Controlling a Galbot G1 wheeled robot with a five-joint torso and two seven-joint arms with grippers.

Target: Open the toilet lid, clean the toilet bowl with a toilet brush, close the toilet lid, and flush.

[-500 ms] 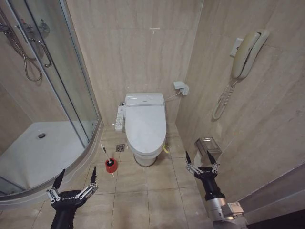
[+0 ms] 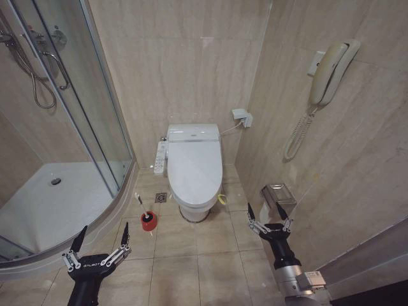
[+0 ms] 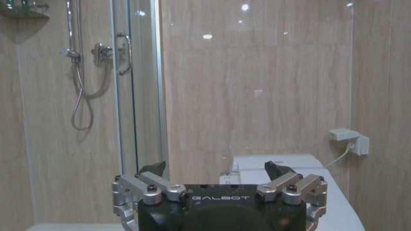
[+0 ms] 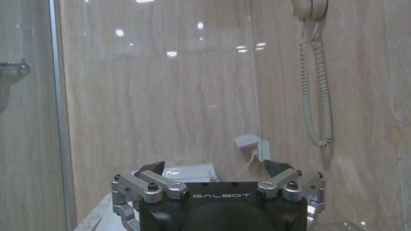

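Glossy white plastic toilet lid (image 2: pixel 194 167) down over the bowl; left gripper (image 2: pixel 102 238) and right gripper (image 2: pixel 266 213) both spread open, empty, low over floor tiles (image 2: pixel 191 255).

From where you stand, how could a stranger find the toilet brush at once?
Find the white toilet lid against the far wall. On the floor tiles on its shower side stands the toilet brush: a slim white handle in a small red cup, the only red thing there.

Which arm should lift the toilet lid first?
Neither is clearly closer; I'd lean right. The toilet lid is shut. The right claw hovers open, empty, beside the toilet bowl with bare floor between. The left claw, also open, sits nearer the toilet brush.
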